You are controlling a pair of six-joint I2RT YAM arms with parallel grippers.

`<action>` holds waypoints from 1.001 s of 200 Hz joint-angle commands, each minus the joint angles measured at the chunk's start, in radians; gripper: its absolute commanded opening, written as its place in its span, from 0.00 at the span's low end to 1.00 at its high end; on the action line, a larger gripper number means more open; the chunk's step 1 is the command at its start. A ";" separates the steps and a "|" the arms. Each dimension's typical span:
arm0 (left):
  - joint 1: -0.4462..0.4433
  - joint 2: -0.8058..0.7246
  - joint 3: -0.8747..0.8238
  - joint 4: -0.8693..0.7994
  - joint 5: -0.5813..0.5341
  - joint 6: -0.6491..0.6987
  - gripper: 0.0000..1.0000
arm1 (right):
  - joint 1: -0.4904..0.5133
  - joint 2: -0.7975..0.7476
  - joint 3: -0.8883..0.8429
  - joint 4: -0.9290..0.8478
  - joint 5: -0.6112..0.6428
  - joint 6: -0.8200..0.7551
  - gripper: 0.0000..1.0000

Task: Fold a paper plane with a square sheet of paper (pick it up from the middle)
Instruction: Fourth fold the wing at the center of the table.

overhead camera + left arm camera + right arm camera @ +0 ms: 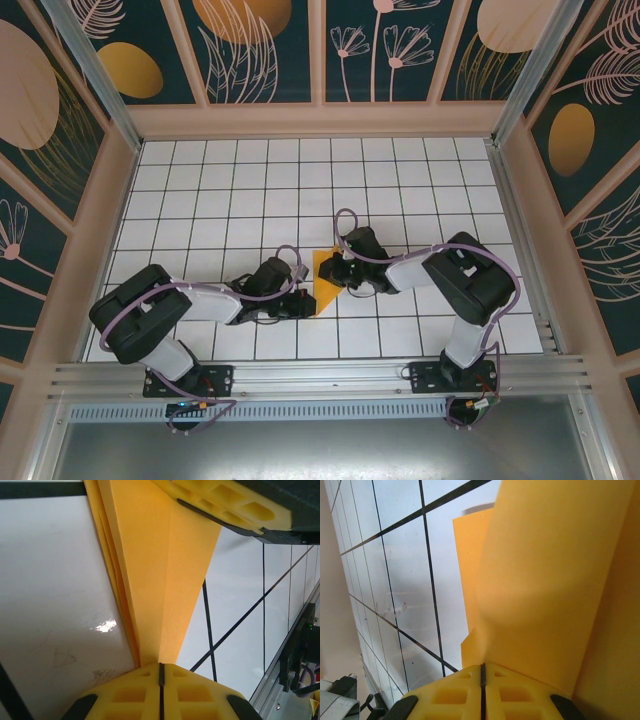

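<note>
The square sheet of paper (323, 283) is a creased, pointed orange-yellow wedge at the centre front of the white grid table (250, 190), between my two grippers. My left gripper (303, 298) is shut on its narrow end. In the left wrist view the layered paper (155, 580) tapers down into the closed left gripper (161, 666), and the right gripper's yellow fingers (225, 500) show at the top. My right gripper (338, 275) is shut on the wedge's wider end. In the right wrist view the paper (545, 580) rises from the closed right gripper (482, 666).
Wood-framed walls (320, 120) painted with leaves and orange ovals enclose the table on three sides. An aluminium rail (320, 375) carrying both arm bases runs along the near edge. Open grid tiles lie behind and to both sides of the arms.
</note>
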 commanded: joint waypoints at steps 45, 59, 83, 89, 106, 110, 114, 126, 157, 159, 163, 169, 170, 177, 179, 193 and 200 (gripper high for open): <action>-0.008 -0.115 -0.033 -0.223 0.048 0.035 0.09 | 0.009 0.079 -0.017 -0.175 0.109 -0.034 0.10; -0.008 -0.151 -0.007 -0.335 0.018 0.070 0.08 | 0.009 0.081 -0.013 -0.178 0.107 -0.036 0.10; -0.007 -0.270 -0.001 -0.352 -0.029 0.058 0.08 | 0.010 0.083 -0.014 -0.174 0.107 -0.032 0.10; -0.007 -0.296 0.006 -0.344 -0.040 0.052 0.08 | 0.010 0.081 -0.015 -0.175 0.108 -0.032 0.10; -0.007 -0.329 0.046 -0.329 -0.102 0.040 0.09 | 0.010 0.081 -0.013 -0.177 0.109 -0.034 0.10; -0.007 -0.327 0.056 -0.320 -0.113 0.037 0.10 | 0.010 0.082 -0.013 -0.177 0.109 -0.034 0.10; -0.006 -0.321 0.065 -0.306 -0.115 0.035 0.09 | 0.010 0.081 -0.012 -0.177 0.108 -0.033 0.10; -0.006 -0.285 0.089 -0.262 -0.112 0.034 0.10 | 0.010 0.083 -0.013 -0.175 0.108 -0.032 0.10; -0.007 -0.126 0.125 -0.129 -0.062 0.032 0.10 | 0.012 0.088 -0.012 -0.172 0.108 -0.032 0.10; -0.006 -0.114 0.127 -0.120 -0.056 0.032 0.10 | 0.012 0.089 -0.011 -0.172 0.108 -0.032 0.10; -0.007 -0.095 0.129 -0.104 -0.048 0.031 0.10 | 0.012 0.088 -0.013 -0.171 0.108 -0.030 0.10; -0.007 -0.071 0.132 -0.082 -0.044 0.027 0.10 | 0.011 0.089 -0.015 -0.168 0.108 -0.029 0.10; -0.007 -0.066 0.132 -0.079 -0.045 0.026 0.10 | 0.012 0.089 -0.015 -0.167 0.107 -0.029 0.10; -0.007 -0.042 0.136 -0.068 -0.049 0.024 0.09 | 0.012 0.089 -0.016 -0.164 0.106 -0.028 0.10; -0.007 -0.035 0.138 -0.069 -0.053 0.025 0.09 | 0.012 0.090 -0.017 -0.163 0.106 -0.026 0.10; -0.006 -0.006 0.147 -0.093 -0.090 0.032 0.09 | 0.012 0.090 -0.018 -0.161 0.106 -0.025 0.10; -0.007 0.007 0.139 -0.092 -0.098 0.031 0.10 | 0.012 0.091 -0.021 -0.160 0.106 -0.025 0.10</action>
